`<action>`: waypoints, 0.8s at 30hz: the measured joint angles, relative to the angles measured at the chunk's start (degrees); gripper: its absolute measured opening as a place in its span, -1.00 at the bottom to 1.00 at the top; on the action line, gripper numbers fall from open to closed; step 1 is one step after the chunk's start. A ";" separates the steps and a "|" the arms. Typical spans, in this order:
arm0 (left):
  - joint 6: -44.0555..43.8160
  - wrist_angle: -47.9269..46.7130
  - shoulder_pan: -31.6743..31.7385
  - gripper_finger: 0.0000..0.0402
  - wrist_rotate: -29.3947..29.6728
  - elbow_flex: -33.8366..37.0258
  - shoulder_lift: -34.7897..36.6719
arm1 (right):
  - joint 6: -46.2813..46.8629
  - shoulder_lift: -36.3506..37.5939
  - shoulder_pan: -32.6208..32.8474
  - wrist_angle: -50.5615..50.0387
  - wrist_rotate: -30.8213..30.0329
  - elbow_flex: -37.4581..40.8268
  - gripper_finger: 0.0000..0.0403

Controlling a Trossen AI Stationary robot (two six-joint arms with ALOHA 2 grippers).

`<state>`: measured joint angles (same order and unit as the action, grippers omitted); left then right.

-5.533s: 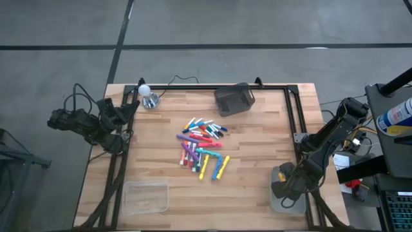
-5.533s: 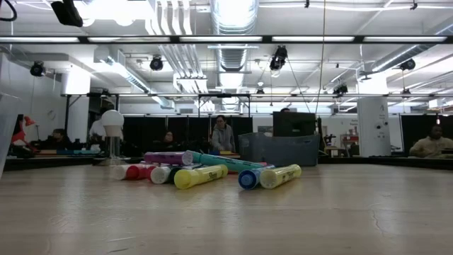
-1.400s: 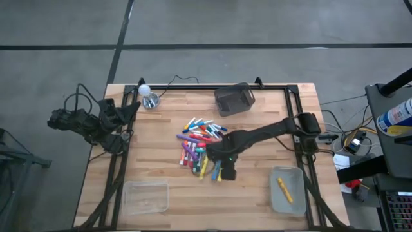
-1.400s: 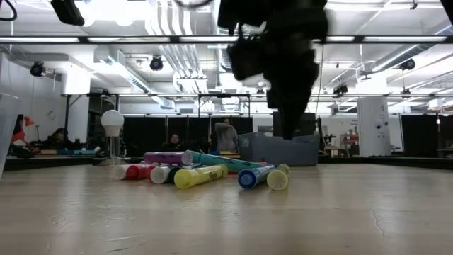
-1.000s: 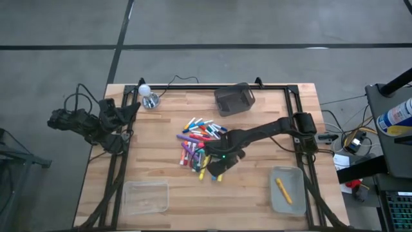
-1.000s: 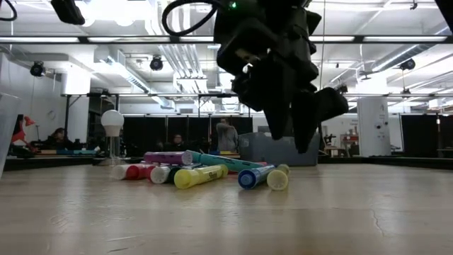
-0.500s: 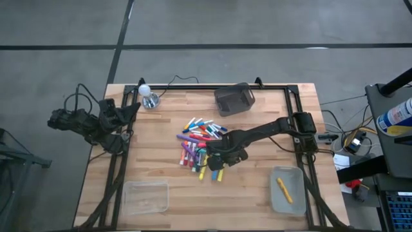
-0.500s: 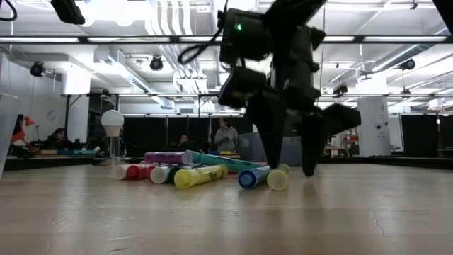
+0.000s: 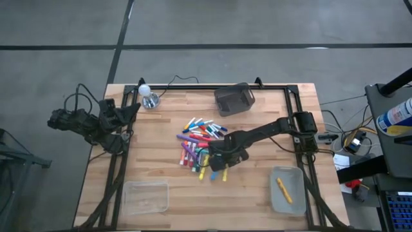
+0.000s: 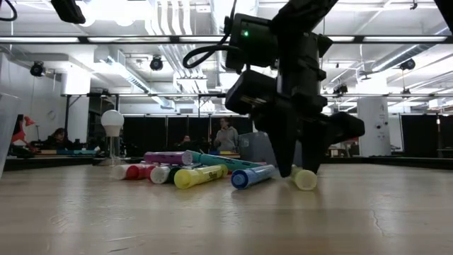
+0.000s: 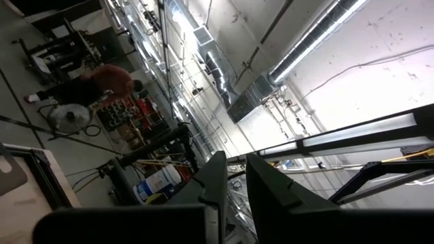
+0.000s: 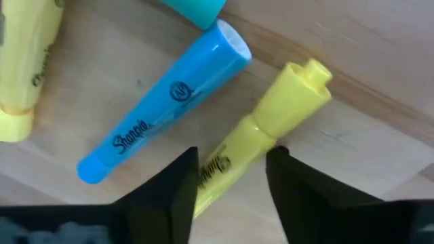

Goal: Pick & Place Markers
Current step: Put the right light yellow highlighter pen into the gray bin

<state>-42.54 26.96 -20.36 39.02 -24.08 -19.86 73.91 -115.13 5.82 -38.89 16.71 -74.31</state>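
One yellow marker (image 12: 268, 139) is the target at the near edge of the heap, and the right claw (image 9: 223, 165) has its two dark fingers (image 12: 169, 186) apart and straddling the barrel, one on either side, tips down at the bench (image 9: 161, 122). From the wrist view the barrel runs slantwise between the fingers, its narrower capped end pointing away from the claw toward the heap; a blue marker (image 12: 163, 115) lies just beside it, near enough parallel, so the fingers look to have little room on that side. To do this well, I'd say it wants to close squarely across the barrel's width, near the middle of its length, and low enough that the round body doesn't squirt out; it should also mind not to pinch the blue one along with it. The rest of the markers (image 9: 196, 138) sit jumbled mid-bench. Another yellow one (image 9: 283, 189) already lies in the grey tray (image 9: 275, 201) at the near right corner. The left claw (image 11: 230, 179) is parked off the bench's left edge, fingers pointed roughly sideways with a narrow gap between them
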 joint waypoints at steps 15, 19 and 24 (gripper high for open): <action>-1.47 0.00 0.00 -0.76 -0.02 0.00 0.00 | -8.37 1.77 0.04 -3.40 4.81 -0.09 -0.76; -2.94 0.01 0.00 -0.76 -0.02 0.00 0.00 | -9.64 6.94 0.79 -10.86 5.52 -1.08 -0.76; -1.01 0.00 0.01 -0.76 -0.02 0.00 0.00 | -8.32 15.54 3.29 -21.97 4.20 -0.98 -0.76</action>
<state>-43.55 26.96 -20.35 39.00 -24.08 -19.86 65.59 -99.59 9.12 -60.86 20.91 -75.29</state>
